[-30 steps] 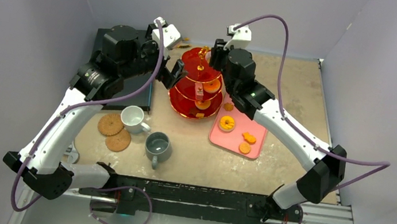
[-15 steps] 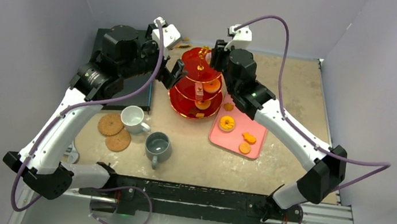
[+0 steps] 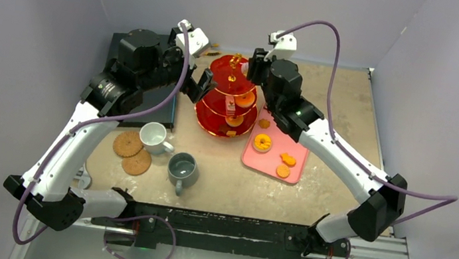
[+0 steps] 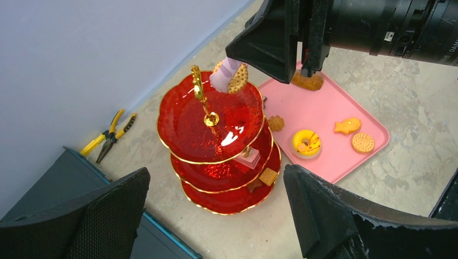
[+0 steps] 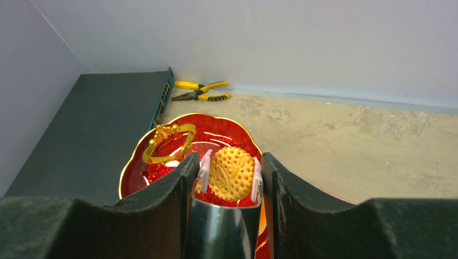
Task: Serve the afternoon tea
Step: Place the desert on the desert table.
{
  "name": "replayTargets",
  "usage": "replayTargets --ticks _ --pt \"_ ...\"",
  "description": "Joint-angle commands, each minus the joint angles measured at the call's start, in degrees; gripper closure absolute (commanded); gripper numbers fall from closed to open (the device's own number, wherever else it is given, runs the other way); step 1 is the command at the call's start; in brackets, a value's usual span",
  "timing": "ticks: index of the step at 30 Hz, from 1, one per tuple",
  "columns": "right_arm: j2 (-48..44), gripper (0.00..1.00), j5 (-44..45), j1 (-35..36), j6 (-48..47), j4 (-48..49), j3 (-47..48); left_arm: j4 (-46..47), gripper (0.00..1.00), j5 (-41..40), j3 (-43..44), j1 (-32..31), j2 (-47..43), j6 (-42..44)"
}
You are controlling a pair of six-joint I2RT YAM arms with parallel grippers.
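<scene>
The red three-tier stand [image 3: 227,102] with its gold handle [image 5: 164,141] stands mid-table at the back. My right gripper [image 5: 229,162] is shut on metal tongs [image 5: 224,226], which pinch a round orange biscuit [image 5: 232,174] over the top tier [image 4: 210,116]. In the left wrist view that biscuit [image 4: 237,78] hangs at the tier's far rim. Small biscuits lie on the lower tiers [image 4: 267,176]. My left gripper [image 3: 205,83] stands open just left of the stand, nothing between its fingers. A white mug [image 3: 154,136], a grey mug [image 3: 183,169] and two cork coasters [image 3: 131,153] sit front left.
A pink tray [image 3: 301,149] right of the stand holds a doughnut [image 4: 306,143], a fish-shaped biscuit [image 4: 347,125] and a round biscuit [image 4: 362,142]. Yellow-handled pliers [image 5: 200,90] lie by the back wall. A dark flat slab [image 5: 92,129] lies to the left of the stand.
My right arm has shifted slightly to the right, its wrist still over the stand's top tier. The left arm has not moved.
</scene>
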Motion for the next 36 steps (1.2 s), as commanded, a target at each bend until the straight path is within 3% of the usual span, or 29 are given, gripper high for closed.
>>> replayTargets --ticks 1,21,31,36 --pt "-2.34 0.57 -1.29 -0.30 0.35 2.24 -0.32 1.30 0.05 0.02 1.17 0.05 -1.00 0.44" --pt "-2.64 0.42 -1.83 -0.64 0.49 2.42 -1.22 1.11 0.05 -0.06 1.31 0.03 -1.17 0.79" --pt "-5.67 0.47 0.91 -0.98 0.54 0.57 -1.17 1.11 0.05 -0.02 1.35 0.03 -1.17 0.68" --pt "-10.75 0.46 3.02 -1.35 3.72 -4.48 -6.34 0.89 0.05 -0.06 1.61 0.03 -1.26 0.69"
